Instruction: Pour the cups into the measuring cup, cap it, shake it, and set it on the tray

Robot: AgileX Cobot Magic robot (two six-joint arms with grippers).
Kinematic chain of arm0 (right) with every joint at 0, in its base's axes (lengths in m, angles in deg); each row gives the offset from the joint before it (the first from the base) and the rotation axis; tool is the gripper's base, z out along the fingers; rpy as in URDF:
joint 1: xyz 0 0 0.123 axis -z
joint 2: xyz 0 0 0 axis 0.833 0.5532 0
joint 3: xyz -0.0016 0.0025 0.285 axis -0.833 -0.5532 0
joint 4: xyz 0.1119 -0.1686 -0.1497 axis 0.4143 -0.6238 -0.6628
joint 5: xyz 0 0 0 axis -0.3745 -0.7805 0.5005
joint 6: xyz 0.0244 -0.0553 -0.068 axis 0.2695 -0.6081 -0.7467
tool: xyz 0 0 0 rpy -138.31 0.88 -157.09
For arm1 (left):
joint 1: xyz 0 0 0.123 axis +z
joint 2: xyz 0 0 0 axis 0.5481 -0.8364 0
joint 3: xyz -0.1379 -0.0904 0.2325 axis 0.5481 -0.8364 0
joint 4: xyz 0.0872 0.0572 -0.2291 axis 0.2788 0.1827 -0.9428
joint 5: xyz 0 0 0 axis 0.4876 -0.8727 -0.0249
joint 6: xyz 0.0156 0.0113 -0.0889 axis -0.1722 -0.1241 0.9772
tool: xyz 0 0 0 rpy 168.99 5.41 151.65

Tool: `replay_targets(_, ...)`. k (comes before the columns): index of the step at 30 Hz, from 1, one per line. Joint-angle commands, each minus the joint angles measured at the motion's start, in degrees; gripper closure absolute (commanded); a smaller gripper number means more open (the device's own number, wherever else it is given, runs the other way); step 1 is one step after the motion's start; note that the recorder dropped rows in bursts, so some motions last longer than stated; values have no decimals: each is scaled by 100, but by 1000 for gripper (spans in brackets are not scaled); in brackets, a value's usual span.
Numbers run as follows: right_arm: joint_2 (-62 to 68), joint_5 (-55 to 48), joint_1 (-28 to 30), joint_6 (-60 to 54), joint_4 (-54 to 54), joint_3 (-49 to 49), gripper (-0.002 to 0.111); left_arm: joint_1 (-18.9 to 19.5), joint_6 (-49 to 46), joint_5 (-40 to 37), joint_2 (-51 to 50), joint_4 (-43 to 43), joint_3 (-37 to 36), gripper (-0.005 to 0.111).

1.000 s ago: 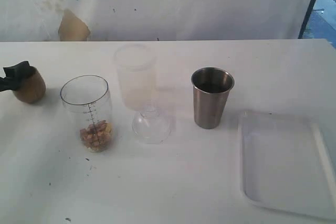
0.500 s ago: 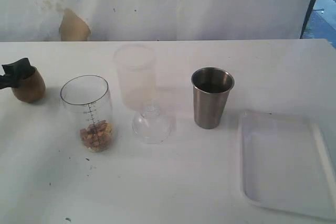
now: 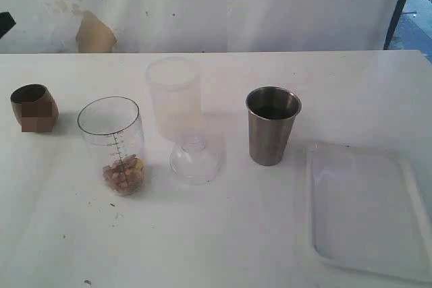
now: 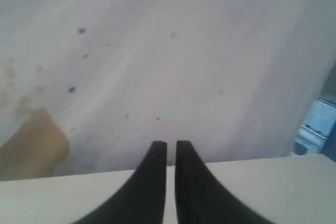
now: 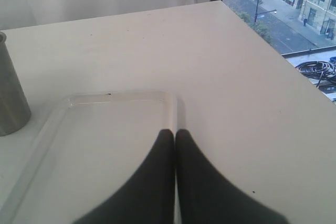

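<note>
The brown cup stands alone at the table's far left. To its right is the clear measuring cup, uncapped, with nuts in its bottom. The steel tumbler stands upright right of the middle, and the white tray lies at the front right. My left gripper hangs raised, facing the back wall. Its fingers are almost together with nothing between them, and only a dark tip shows at the exterior view's left edge. My right gripper is shut and empty in front of the tray, with the tumbler off to one side.
A frosted white cup stands behind a clear domed lid between the measuring cup and the tumbler. The table's right edge drops off beside the tray. A white sheet with a tan patch backs the table.
My left gripper has let go of the brown cup's rim, lifted away up and to the left, and closed. The cup stays standing in place. The right arm has not moved.
</note>
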Motion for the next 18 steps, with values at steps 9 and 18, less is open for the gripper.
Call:
replay_targets(9, -27, 25, 35, -7, -21, -4, 108, -1, 1274, -284, 2324, 1165, -587, 107)
replay_targets(18, -27, 25, 35, -7, -21, -4, 108, -1, 857, -1846, 4544, 254, -1992, 107)
